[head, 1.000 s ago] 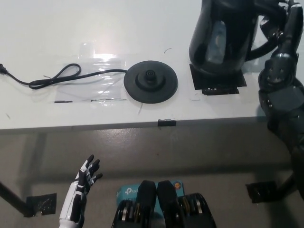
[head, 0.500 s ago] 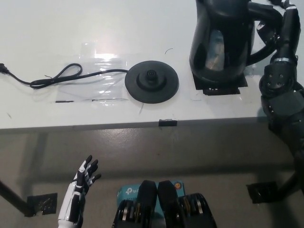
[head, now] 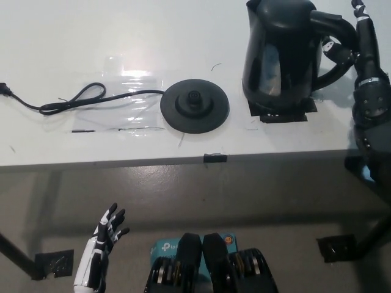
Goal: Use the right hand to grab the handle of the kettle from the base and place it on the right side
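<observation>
The desk (head: 73, 36) is the biggest thing, a flat white top with a smooth, slightly shiny surface, and its near edge runs across the middle of the view. Below it is a grey floor (head: 183, 201).

On the right part of the desk stands the kettle (head: 281, 55), upright, black and glossy, with a rounded body and a curved loop handle (head: 336, 43) on its right side. It sits on a patch of black tape (head: 282, 110), to the right of the base and apart from it.

The right robot hand (head: 357, 33) is black and is at the handle, at the far right of the desk; whether its fingers are closed on the handle, I cannot tell.

The base (head: 194, 105) is a flat black disc with a raised round part in its middle, near the centre of the desk. A thin black cord (head: 79, 97) goes from it to the left in a soft wave, over a sheet of clear shiny tape (head: 131, 82).

The left robot hand (head: 105, 235) is white with dark fingertips; it rests low at the near left, below the desk edge, holding nothing, fingers spread.
</observation>
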